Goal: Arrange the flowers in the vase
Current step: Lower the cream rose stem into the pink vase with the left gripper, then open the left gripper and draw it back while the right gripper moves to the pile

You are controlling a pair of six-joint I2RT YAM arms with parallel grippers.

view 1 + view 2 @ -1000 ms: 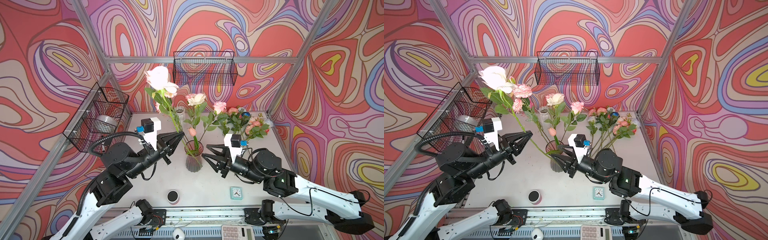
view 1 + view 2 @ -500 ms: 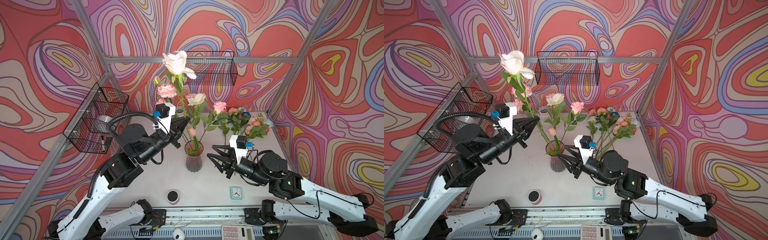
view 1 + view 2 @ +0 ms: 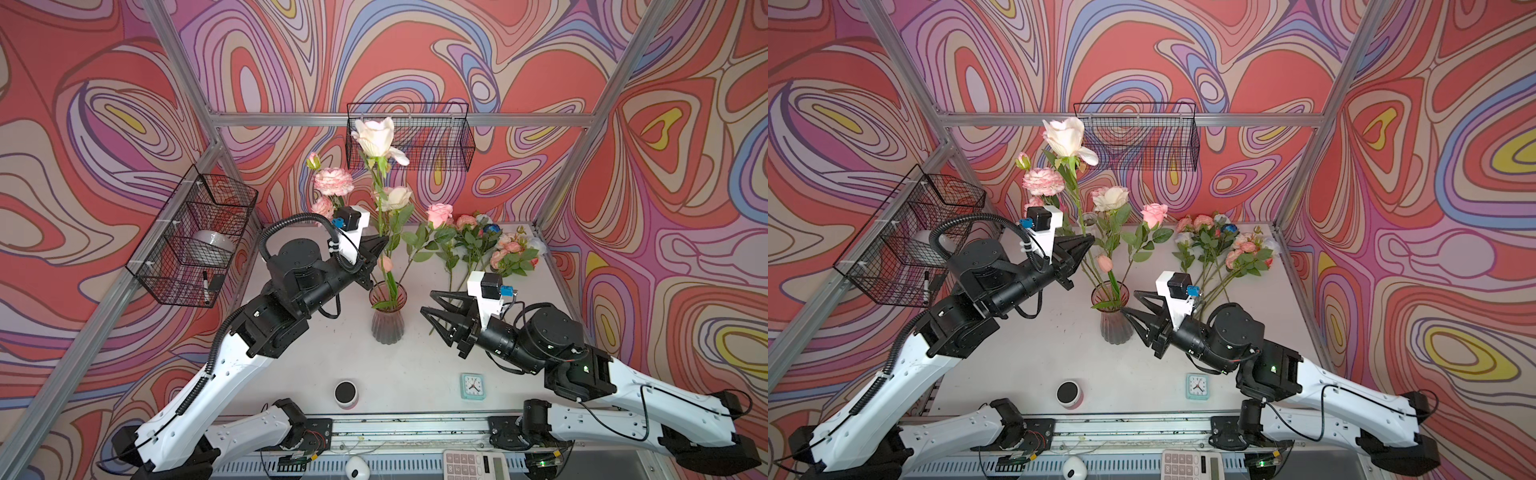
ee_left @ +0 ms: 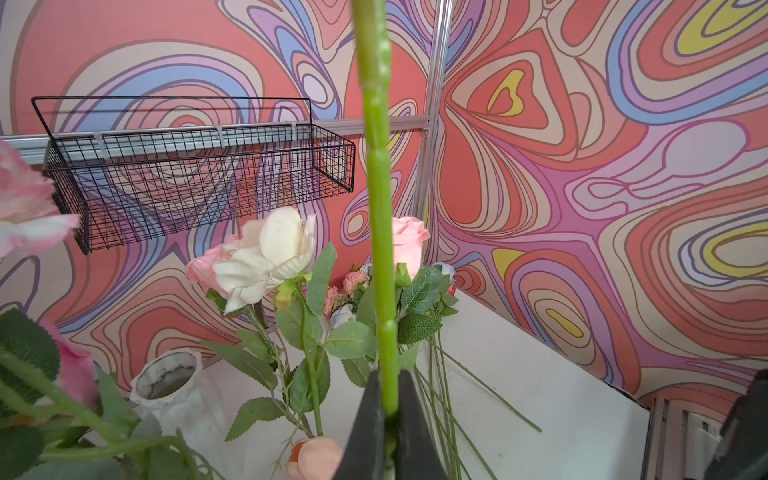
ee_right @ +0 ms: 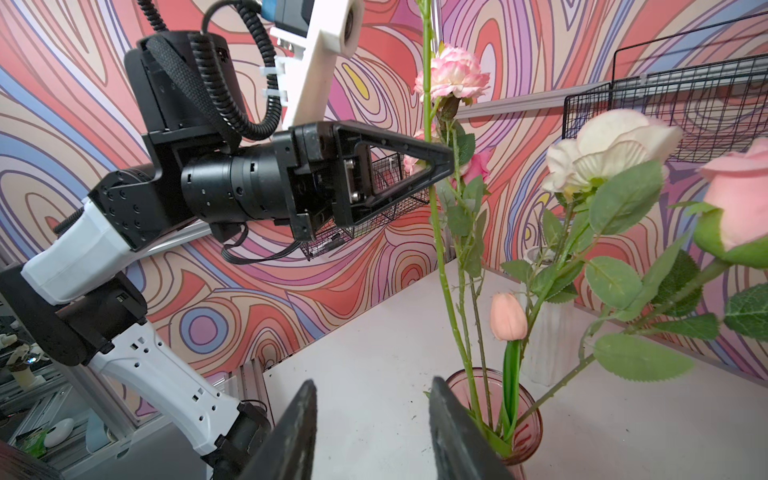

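The left pincer [image 3: 383, 242] pinches the tall cream rose [image 3: 376, 139] by its green stem, above the pink ribbed glass vase [image 3: 387, 322] — the right pincer [image 3: 428, 302] is half open, empty.

You get bright, even, diffuse light in every view. Shadows on the table [image 3: 415, 374] are faint and soft-edged. Wide-angle stretching appears at the wrist views' edges. In the left wrist view, the nearest pink bloom [image 4: 25, 208] is blurred.
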